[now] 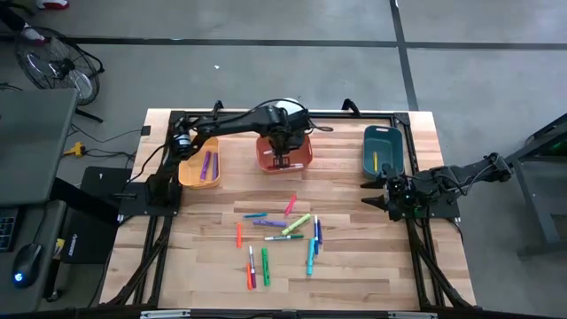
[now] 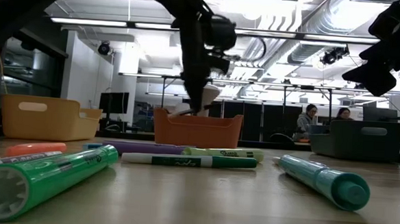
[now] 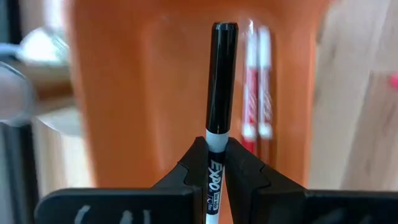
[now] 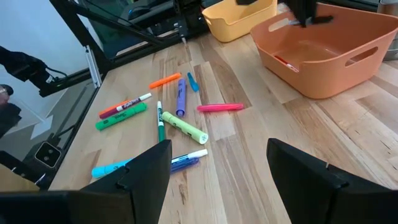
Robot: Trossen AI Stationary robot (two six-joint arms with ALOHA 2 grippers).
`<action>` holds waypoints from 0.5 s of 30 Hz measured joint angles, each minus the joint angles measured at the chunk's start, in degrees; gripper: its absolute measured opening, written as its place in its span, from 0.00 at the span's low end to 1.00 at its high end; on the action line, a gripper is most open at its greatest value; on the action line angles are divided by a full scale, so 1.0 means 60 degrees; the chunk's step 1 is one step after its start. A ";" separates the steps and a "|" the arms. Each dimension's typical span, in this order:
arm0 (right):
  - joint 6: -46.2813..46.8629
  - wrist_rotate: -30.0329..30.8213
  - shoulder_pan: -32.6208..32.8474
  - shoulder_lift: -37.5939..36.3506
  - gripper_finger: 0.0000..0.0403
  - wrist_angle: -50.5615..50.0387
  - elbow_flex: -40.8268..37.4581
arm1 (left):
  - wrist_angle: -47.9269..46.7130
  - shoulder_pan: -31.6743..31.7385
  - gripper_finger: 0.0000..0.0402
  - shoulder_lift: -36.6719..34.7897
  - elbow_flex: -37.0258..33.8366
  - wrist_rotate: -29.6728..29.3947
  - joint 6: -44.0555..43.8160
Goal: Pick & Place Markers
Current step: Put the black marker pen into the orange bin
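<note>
Three bins stand along the far side of the bench (image 1: 354, 266): a yellow bin (image 1: 200, 165), an orange bin (image 1: 284, 152) and a teal bin (image 1: 383, 149). The left arm reaches across from its base so that the left gripper (image 1: 283, 158) hangs over the orange bin, its jaws clamped on a black-capped white marker (image 3: 219, 99) that is held roughly level over the bin, where two red markers (image 3: 257, 81) already lie. The right gripper (image 1: 390, 197) waits at the bench's right edge near the teal bin, its jaws spread wide and holding nothing. About a dozen loose markers (image 1: 282, 235) lie scattered on the middle of the bench, among them a pink marker (image 4: 220, 107), a light green marker (image 4: 184, 127) and a purple marker (image 4: 181, 96). The step in hand looks like the placing of the held marker. The next move probably calls for the left jaws to part with the marker well inside the orange walls, so it drops flat beside the red ones rather than catching the rim; then the arm must lift clear before heading to the scatter.
</note>
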 joint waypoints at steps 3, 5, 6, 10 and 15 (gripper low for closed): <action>-0.0001 0.0000 0.0000 0.0006 0.63 0.0025 0.0004 | 0.0116 0.0000 0.06 0.0032 -0.0007 0.0021 0.0031; -0.0003 -0.0004 0.0000 0.0007 0.63 0.0022 0.0007 | 0.0070 0.0004 0.06 0.0034 -0.0050 0.0028 0.0037; 0.0000 -0.0002 0.0000 0.0007 0.63 0.0025 0.0007 | 0.0080 0.0004 0.06 0.0043 -0.0053 0.0033 0.0039; 0.0000 0.0000 0.0000 0.0008 0.63 0.0021 0.0007 | 0.0074 0.0066 0.06 0.0043 -0.0053 0.0058 0.0131; 0.0000 -0.0004 0.0000 0.0011 0.63 0.0025 0.0007 | 0.0076 0.0073 0.06 0.0043 -0.0053 0.0093 0.0117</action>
